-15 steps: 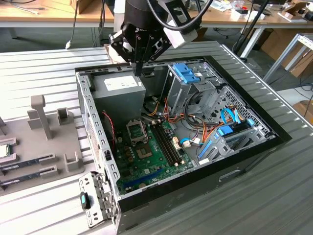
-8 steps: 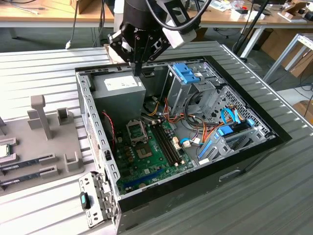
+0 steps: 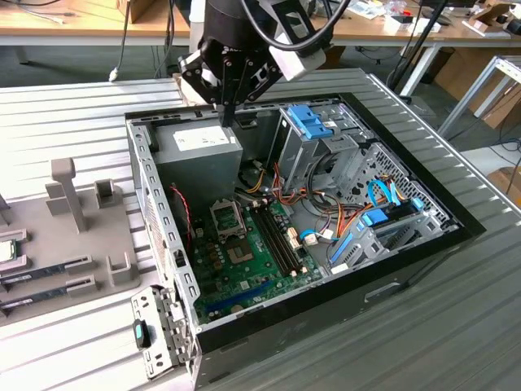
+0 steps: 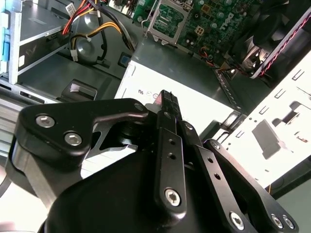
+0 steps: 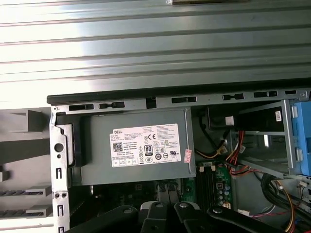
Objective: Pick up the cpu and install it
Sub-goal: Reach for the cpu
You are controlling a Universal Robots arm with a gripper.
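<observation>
Ribbed grey metal table point(image 3: 73, 106), with wooden desks point(image 3: 65, 20) behind it and cables trailing off them. An open computer case point(image 3: 326, 314) lies flat on the table with its green motherboard point(image 3: 220, 269) facing up. A grey parts tray point(image 3: 89, 244) sits just beside the case on the exterior view's left.

The cpu point(image 3: 5, 249) lies on that tray, well apart from the gripper point(image 3: 227, 122). The gripper hangs over the grey power supply point(image 3: 199, 147) at the case's far end, fingers pinched narrow, nothing visible between them.

The cpu is half cut off by the frame edge. The socket frame point(image 3: 228, 217) on the motherboard is too small to show what's inside it. In the second wrist view the gripper point(image 4: 167, 97) hides much of the power supply point(image 4: 194, 77).
</observation>
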